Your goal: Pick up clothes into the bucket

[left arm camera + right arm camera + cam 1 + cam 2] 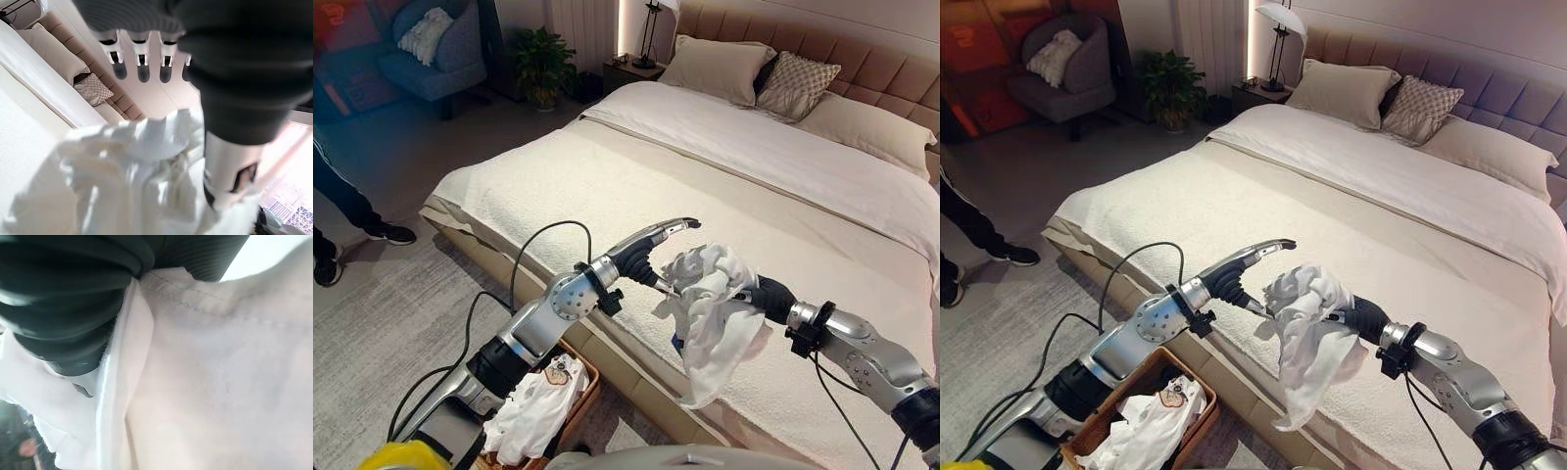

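Note:
A crumpled white garment (710, 313) hangs above the near edge of the bed (607, 186), bunched round my right hand (769, 299), which is shut on it; its lower end droops past the bed edge. My left hand (646, 253) is beside the garment's left side with its fingers (142, 68) straight and its thumb (227, 166) down against the cloth (127, 176). A brown wicker basket (1197, 419) stands on the floor below my left arm. It holds white clothes (1151, 426).
The wide bed has a cream cover and pillows (720, 69) at the headboard. A person's legs (347, 211) stand on the floor at the left. An armchair (435, 49), a plant (543, 64) and a nightstand with a lamp (641, 59) are at the back.

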Controlling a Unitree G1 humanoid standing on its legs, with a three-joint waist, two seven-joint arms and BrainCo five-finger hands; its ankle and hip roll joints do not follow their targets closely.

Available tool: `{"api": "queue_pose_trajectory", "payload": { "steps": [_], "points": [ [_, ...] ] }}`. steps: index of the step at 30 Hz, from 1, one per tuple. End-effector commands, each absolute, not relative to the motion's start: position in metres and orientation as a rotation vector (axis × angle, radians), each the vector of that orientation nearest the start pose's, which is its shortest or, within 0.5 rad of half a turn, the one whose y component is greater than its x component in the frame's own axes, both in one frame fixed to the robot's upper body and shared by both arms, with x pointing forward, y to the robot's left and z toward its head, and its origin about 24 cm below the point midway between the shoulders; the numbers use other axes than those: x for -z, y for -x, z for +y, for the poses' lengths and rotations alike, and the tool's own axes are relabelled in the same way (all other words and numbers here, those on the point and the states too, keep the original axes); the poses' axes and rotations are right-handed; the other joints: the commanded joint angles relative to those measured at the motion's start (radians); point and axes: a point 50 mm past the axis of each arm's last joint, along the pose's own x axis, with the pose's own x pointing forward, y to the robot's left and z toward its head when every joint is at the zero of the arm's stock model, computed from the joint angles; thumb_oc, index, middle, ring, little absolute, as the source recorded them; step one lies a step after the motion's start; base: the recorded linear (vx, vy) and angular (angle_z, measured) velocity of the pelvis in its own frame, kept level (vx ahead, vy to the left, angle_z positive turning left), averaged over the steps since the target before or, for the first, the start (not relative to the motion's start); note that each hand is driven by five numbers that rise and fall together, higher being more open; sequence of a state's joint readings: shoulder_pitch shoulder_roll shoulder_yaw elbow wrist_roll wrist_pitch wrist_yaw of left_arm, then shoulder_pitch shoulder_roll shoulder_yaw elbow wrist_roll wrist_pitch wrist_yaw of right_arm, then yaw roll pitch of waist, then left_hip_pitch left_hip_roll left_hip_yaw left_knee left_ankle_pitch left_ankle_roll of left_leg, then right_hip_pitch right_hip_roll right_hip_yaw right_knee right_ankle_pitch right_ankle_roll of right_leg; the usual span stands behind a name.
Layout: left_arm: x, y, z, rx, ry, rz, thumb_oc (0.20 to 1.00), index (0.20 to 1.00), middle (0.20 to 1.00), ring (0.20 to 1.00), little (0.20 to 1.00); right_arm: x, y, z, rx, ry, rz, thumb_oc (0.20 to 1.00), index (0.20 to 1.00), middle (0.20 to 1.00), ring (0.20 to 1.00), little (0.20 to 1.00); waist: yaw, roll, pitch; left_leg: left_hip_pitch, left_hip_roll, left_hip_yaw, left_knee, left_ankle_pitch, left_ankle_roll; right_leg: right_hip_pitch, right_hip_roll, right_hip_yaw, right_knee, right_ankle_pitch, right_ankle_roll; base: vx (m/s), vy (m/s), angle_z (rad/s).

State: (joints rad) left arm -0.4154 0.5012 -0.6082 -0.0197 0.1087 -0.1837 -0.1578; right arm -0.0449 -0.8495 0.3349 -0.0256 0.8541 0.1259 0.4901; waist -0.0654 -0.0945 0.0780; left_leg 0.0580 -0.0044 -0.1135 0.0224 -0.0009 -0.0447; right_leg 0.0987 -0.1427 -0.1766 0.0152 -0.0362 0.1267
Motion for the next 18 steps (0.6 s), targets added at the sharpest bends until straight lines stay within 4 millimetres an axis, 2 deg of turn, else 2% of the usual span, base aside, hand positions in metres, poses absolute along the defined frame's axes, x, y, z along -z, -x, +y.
{"api": "queue_pose_trajectory", "payload": {
  "steps": [1, 7, 15, 17, 18],
  "points": [
    [-0.131, -0.28, 0.062, 0.797, -0.726, -0.547, 1.0, 1.0, 1.0, 1.0, 1.0, -0.092, -0.25, -0.19, -0.837, -0.094, 0.148, 0.2, 0.2, 0.2, 0.2, 0.2, 0.003, -0.015, -0.032, -0.055, 0.008, 0.01, 0.055, -0.051, -0.02, -0.035, 0.0, -0.016, 0.072, -0.035, 0.001, 0.0, 0.0, 0.0],
    [-0.126, -0.28, 0.066, 0.795, -0.711, -0.519, 1.0, 1.0, 1.0, 1.0, 1.0, -0.098, -0.252, -0.184, -0.856, -0.093, 0.114, 0.2, 0.2, 0.2, 0.2, 0.2, 0.003, -0.011, -0.033, -0.055, 0.007, 0.014, 0.056, -0.054, -0.017, -0.035, -0.001, -0.011, 0.067, -0.029, 0.002, 0.0, 0.0, 0.0],
    [-0.122, -0.28, 0.07, 0.804, -0.724, -0.496, 1.0, 1.0, 1.0, 1.0, 1.0, -0.124, -0.255, -0.174, -0.911, -0.067, 0.002, 0.2, 0.2, 0.2, 0.2, 0.2, -0.003, -0.005, -0.032, -0.049, 0.003, 0.025, 0.056, -0.059, -0.012, -0.042, -0.004, 0.007, 0.067, -0.025, 0.005, 0.0, 0.0, 0.0],
    [-0.114, -0.279, 0.09, 0.787, -0.765, -0.45, 1.0, 1.0, 1.0, 1.0, 1.0, -0.136, -0.255, -0.177, -0.926, -0.05, -0.041, 0.2, 0.2, 0.2, 0.2, 0.2, 0.001, -0.002, -0.03, -0.051, 0.002, 0.027, 0.057, -0.059, -0.011, -0.045, -0.005, 0.01, 0.068, -0.023, 0.007, 0.0, 0.0, 0.0],
    [-0.115, -0.277, 0.091, 0.81, -0.77, -0.447, 1.0, 1.0, 1.0, 1.0, 1.0, -0.143, -0.253, -0.174, -0.948, -0.047, -0.075, 0.2, 0.2, 0.2, 0.2, 0.2, 0.002, 0.0, -0.03, -0.053, 0.0, 0.027, 0.058, -0.06, -0.01, -0.046, -0.006, 0.012, 0.069, -0.023, 0.008, 0.0, 0.0, 0.0]
  ]
}}
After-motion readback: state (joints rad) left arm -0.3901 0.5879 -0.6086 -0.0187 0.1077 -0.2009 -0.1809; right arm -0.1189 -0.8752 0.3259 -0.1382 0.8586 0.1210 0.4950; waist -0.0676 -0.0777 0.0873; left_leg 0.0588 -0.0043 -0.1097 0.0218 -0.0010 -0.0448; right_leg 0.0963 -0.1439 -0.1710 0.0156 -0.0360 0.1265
